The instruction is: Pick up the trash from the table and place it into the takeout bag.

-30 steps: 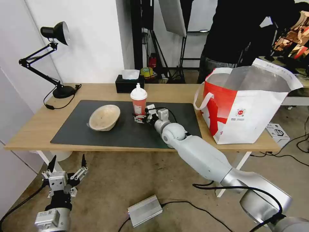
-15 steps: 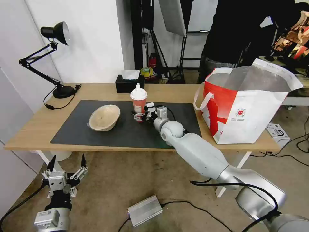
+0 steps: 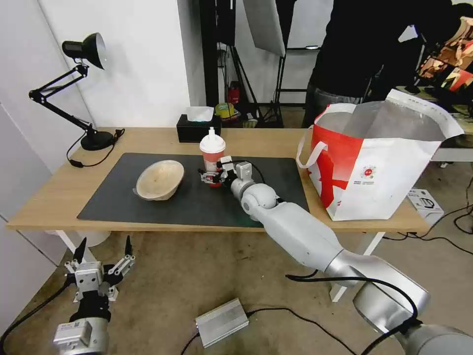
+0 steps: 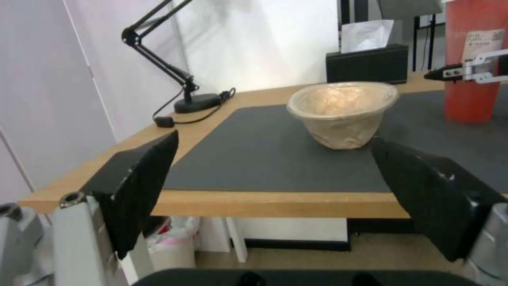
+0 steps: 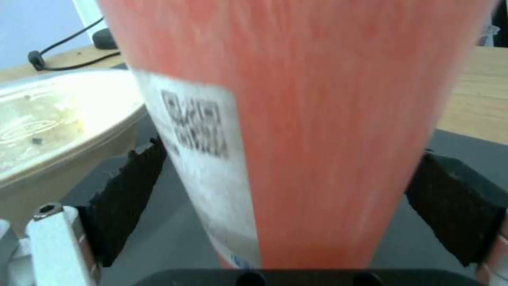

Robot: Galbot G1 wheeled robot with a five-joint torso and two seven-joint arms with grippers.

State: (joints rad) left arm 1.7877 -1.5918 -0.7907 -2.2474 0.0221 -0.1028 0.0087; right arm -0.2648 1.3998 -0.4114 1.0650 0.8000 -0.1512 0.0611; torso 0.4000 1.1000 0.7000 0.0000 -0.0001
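We see the table [image 3: 59,197], its dark mat [image 3: 197,207] carrying the remaining trash. The takeout bag [image 3: 379,167] stands open at the table's 3 o'clock end. At 9 o'clock from the mat's centre sits the beige bowl [image 3: 160,180]; beside it, toward 12 o'clock, the red drink cup [image 3: 212,153] stands upright. Our right gripper [image 3: 211,177] straddles the cup's lower body, its black pads [image 5: 132,190] spread on either flank with narrow gaps, gripping nothing. Our left gripper [image 3: 103,256] is held out in front of the table's front edge, a little above table-top height, at 7 o'clock, fingers splayed wide, empty.
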